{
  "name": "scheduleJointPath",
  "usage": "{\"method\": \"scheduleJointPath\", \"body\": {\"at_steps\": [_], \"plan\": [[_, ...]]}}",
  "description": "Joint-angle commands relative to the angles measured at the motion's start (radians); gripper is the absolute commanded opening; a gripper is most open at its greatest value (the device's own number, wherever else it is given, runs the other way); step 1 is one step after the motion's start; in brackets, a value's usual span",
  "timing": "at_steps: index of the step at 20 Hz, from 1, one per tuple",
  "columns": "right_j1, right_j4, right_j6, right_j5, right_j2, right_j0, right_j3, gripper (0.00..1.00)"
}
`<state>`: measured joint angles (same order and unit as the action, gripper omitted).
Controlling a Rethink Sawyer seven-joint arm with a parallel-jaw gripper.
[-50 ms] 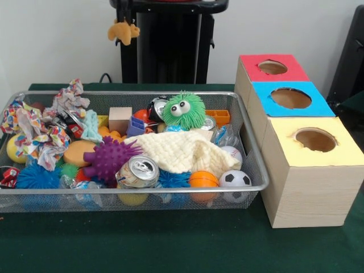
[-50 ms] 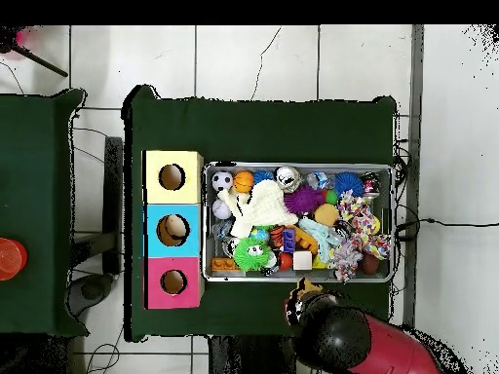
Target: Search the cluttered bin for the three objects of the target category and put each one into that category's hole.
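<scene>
One tan plush toy [image 1: 123,30] hangs gripped by the end effector [image 1: 124,23]; no readable writing shows.

And we're looking at a robotics lab, no doubt about it. A green-covered worktop [image 1: 170,244] stands on a pale tiled floor [image 2: 244,58], cables [image 2: 443,222] trailing across the tiles beside it. On the cloth, a wire mesh bin [image 1: 250,153] heaped with toys, and just beside it a row of three wooden boxes [image 1: 307,193] with red, blue and yellow tops, each cut with a round hole. Behind the bin rises the robot's black pedestal [image 1: 165,45] against a bare white wall [image 1: 51,45].
</scene>
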<state>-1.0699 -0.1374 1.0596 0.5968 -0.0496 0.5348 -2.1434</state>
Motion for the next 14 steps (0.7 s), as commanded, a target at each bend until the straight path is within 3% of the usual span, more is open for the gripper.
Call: {"method": "scheduleJointPath", "body": {"at_steps": [1, 9, 14], "plan": [[-0.004, 0.101, 0.380, -0.075, -0.046, -0.075, -0.094, 0.00], [-0.001, 0.160, 0.503, -0.105, -0.098, -0.223, -0.116, 0.00], [0.008, 0.186, 0.557, -0.043, -0.119, -0.296, -0.068, 0.00]]}}
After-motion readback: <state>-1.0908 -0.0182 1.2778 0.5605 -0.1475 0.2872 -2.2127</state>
